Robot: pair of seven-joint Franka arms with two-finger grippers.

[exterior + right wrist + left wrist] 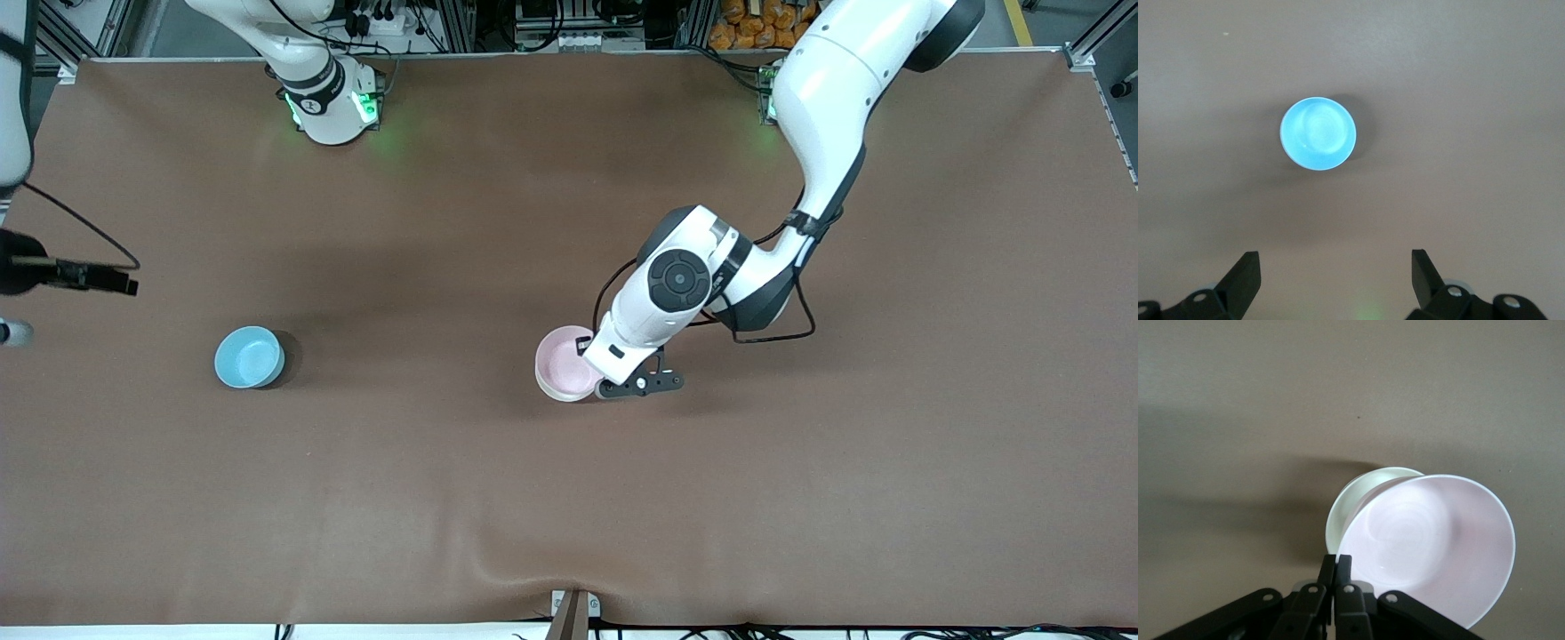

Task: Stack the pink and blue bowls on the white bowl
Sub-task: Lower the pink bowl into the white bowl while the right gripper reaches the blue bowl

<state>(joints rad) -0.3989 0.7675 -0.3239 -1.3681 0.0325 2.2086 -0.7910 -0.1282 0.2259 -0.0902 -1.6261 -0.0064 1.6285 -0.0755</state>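
Observation:
My left gripper is shut on the rim of the pale pink bowl. It holds the bowl tilted just over the white bowl, near the table's middle. In the left wrist view the shut fingers pinch the pink bowl. Only an arc of the white bowl shows under it, and I cannot tell whether the two touch. The sky blue bowl stands alone toward the right arm's end of the table. My right gripper is open and empty, up in the air. The right wrist view shows the blue bowl well below it.
The brown table cover is bare apart from the bowls. The left arm's cable loops beside its wrist. A small bracket sits at the table edge nearest the front camera.

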